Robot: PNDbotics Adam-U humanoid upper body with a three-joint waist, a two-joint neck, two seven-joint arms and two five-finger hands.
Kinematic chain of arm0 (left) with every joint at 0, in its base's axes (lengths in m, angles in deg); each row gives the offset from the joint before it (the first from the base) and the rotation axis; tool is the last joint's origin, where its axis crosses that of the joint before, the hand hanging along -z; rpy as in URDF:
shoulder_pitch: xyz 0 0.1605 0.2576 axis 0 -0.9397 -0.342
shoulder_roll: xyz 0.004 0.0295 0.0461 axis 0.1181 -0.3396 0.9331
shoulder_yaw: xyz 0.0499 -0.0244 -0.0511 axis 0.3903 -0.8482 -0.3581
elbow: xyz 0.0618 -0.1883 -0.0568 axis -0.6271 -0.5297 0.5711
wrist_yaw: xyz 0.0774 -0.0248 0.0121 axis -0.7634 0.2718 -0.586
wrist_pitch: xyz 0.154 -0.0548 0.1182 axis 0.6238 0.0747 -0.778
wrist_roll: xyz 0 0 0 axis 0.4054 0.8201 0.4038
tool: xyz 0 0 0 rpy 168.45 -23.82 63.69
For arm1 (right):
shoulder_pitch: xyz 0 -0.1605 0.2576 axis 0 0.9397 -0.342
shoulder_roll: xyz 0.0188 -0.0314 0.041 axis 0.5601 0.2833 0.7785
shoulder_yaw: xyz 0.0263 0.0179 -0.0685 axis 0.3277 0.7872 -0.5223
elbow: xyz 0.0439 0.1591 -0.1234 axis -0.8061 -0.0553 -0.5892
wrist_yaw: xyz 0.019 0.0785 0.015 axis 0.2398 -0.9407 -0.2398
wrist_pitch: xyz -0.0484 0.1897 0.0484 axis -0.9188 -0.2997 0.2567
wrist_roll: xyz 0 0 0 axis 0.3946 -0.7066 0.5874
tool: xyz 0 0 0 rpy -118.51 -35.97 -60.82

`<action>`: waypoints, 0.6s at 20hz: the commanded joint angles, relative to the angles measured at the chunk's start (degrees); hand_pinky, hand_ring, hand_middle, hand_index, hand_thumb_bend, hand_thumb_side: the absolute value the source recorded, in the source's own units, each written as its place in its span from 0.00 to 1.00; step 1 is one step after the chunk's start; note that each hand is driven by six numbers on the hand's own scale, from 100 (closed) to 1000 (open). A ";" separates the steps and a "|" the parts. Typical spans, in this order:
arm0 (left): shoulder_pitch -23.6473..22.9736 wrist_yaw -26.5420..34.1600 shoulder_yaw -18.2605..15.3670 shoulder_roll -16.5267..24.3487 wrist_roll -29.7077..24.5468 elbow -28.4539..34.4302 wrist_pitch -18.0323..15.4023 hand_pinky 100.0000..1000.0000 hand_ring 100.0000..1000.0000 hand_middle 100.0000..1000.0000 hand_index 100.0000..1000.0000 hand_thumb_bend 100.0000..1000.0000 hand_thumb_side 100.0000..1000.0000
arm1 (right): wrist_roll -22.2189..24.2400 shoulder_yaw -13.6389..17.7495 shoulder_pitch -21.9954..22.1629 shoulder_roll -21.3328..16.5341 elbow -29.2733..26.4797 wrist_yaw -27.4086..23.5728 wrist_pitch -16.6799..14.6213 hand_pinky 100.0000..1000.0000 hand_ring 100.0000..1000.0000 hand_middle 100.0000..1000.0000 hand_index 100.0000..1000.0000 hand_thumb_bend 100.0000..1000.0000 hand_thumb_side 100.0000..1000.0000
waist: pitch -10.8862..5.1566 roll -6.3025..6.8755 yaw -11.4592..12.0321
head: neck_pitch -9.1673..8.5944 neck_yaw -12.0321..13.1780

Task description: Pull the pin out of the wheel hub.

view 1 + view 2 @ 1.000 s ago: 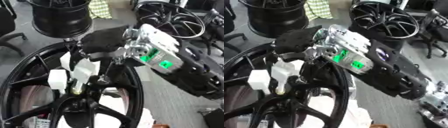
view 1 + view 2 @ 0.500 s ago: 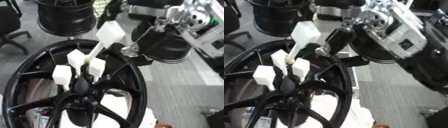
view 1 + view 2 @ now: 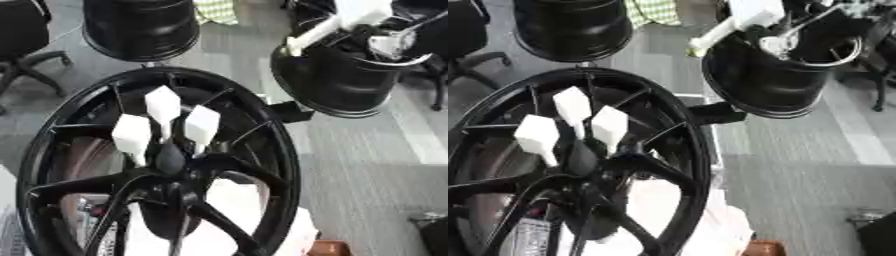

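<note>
A large black wheel hub point(image 3: 282, 150) fills the lower left, spokes meeting at its centre point(image 3: 170, 159). Three white block-headed pins point(image 3: 163, 106) stand in the centre, close together. A fourth white pin point(image 3: 336, 21) hangs in the air at the top right, well clear of the hub, its shaft slanting down to the left. My right hand point(image 3: 798, 31) shows only as black and silver parts at the top right edge, curled round that pin's head. My left hand is in no view.
A second black wheel point(image 3: 140, 30) stands at the top, a third point(image 3: 350, 82) under the lifted pin. An office chair point(image 3: 22, 47) is at the left edge. White cloth point(image 3: 241, 200) lies beneath the hub. Grey floor lies to the right.
My right hand has drawn one white pin out of the hub centre and carried it up and to the right. The arm no longer covers the wheel.
</note>
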 commanded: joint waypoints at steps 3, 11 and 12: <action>-0.32 -0.22 -1.18 0.99 0.30 0.97 -1.10 0.86 0.77 0.80 0.84 0.00 0.76 | -6.86 8.08 11.09 -2.64 0.10 2.82 3.86 0.86 0.68 0.39 0.53 0.01 0.00 | -0.71 0.66 -1.08 | 0.18 2.37; -0.94 -0.85 -1.57 0.48 0.74 0.97 -1.39 0.86 0.77 0.80 0.84 0.00 0.76 | -12.75 14.56 26.34 5.21 3.98 9.77 8.78 0.87 0.73 0.47 0.62 0.16 0.00 | -0.38 1.10 -1.87 | -0.08 4.09; -0.96 -0.90 -1.55 0.42 0.75 0.97 -1.37 0.86 0.77 0.80 0.84 0.00 0.77 | -12.56 14.91 27.38 5.91 4.81 10.90 9.59 0.87 0.75 0.50 0.64 0.22 0.00 | -0.36 1.14 -1.92 | -0.10 4.22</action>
